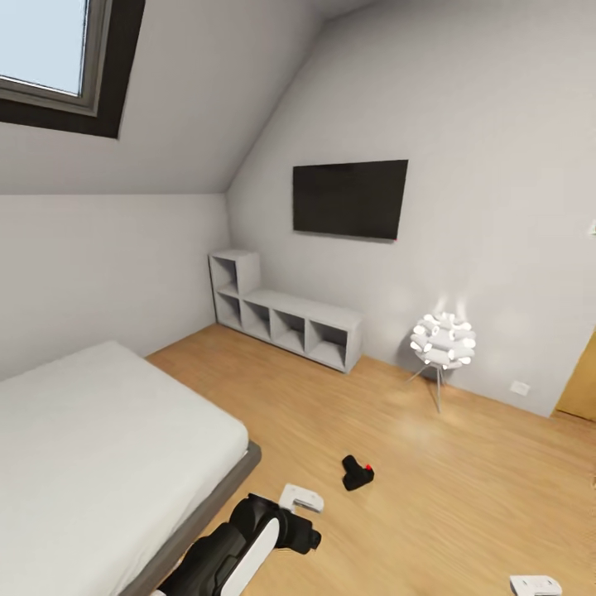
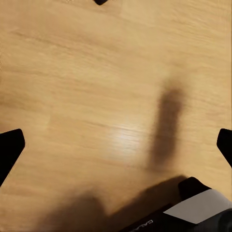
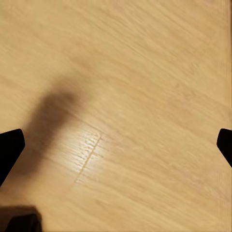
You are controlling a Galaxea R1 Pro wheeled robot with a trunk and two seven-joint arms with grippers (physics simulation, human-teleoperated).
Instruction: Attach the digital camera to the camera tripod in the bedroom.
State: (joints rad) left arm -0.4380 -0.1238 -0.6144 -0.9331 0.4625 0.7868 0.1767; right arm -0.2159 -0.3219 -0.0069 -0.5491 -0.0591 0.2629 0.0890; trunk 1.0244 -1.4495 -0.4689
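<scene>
Head view: digital camera (image 1: 358, 473) on wood floor (image 1: 430, 463), just ahead of left gripper (image 1: 300, 497). Both grippers' jaws spread wide, empty.

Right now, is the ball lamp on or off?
On. The lamp shines bright white and throws a glow on the wall behind it and the floor beneath.

Count: one small matte-black digital camera (image 1: 358, 473); one white ball lamp (image 1: 444, 341); one black wall screen (image 1: 350, 199); one grey cubby shelf (image 1: 285, 310); one white-covered bed (image 1: 99, 439); one skylight window (image 1: 51, 43).
</scene>
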